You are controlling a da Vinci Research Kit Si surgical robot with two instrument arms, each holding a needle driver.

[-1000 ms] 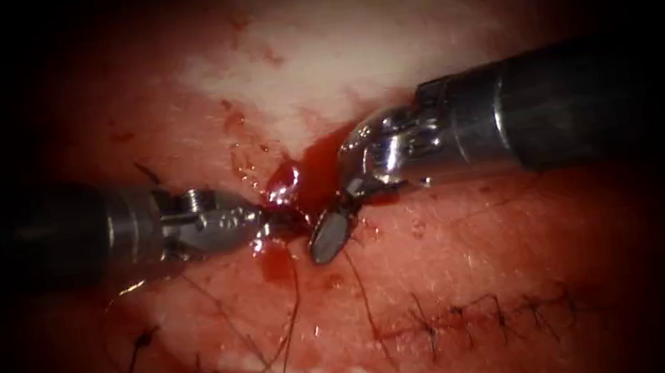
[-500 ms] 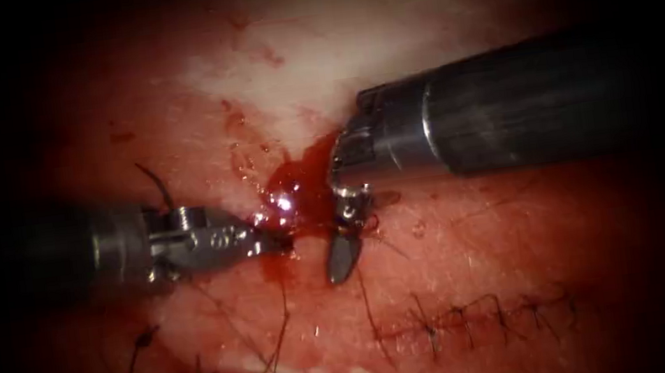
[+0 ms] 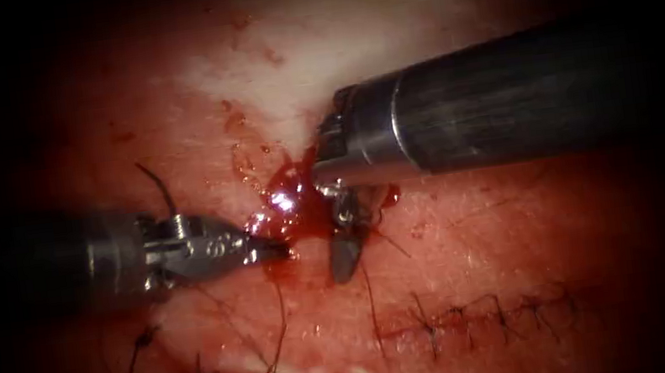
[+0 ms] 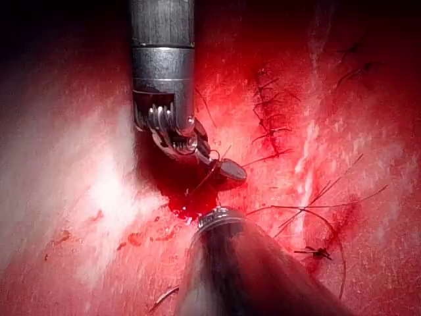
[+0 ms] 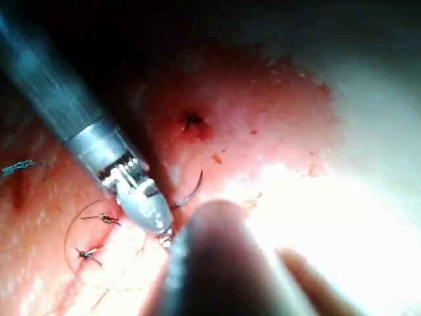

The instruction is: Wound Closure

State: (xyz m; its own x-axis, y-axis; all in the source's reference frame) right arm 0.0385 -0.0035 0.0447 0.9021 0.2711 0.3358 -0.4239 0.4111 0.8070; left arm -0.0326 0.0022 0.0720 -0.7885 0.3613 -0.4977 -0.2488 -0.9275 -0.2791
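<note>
Left arm's hand [image 5: 163, 238] at the end of a long grey shaft, slanting down across the tissue [image 5: 276, 131]; tips together close against the right arm's own blurred dark shaft [image 5: 210, 263], hold unclear. Thin dark curved needle [image 5: 192, 189] just beside the left hand, arcing up from the tissue near the tips; no saying whether clamped or how deep. Small dark knotted stitch with a red stain [image 5: 192, 121] further off on the tissue. Two knotted stitches [image 5: 104, 219] with short cut ends near the left shaft, ringed by a faint loop of thread [image 5: 69, 230].
</note>
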